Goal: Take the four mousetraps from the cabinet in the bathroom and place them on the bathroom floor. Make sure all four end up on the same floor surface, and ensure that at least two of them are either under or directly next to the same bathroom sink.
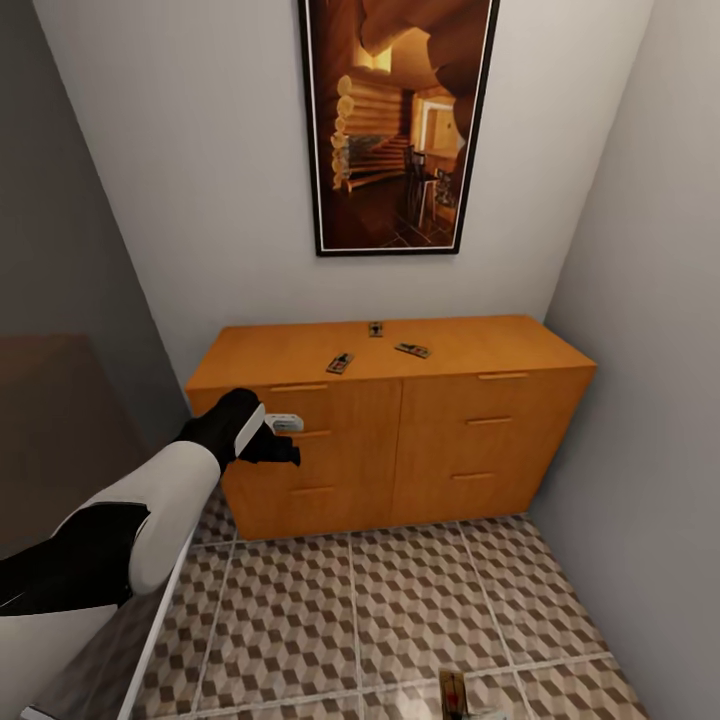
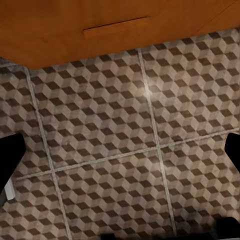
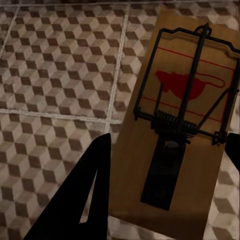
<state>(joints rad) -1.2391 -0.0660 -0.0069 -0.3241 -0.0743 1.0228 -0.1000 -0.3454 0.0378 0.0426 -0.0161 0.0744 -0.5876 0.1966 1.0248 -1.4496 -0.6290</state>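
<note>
The orange-brown cabinet stands against the far wall. Three mousetraps lie on its flat top: one at the back, one in front to the left and one to the right. Another mousetrap sits between the fingers of my right gripper, which is shut on it well above the bathroom floor; the head view shows this trap at the bottom edge. My left gripper hovers open and empty in front of the cabinet's left half, its fingers spread wide.
Grey walls close in on both sides of the cabinet. A framed picture hangs above it. A dark low surface lies at the left. Patterned tiles stretch between me and the cabinet.
</note>
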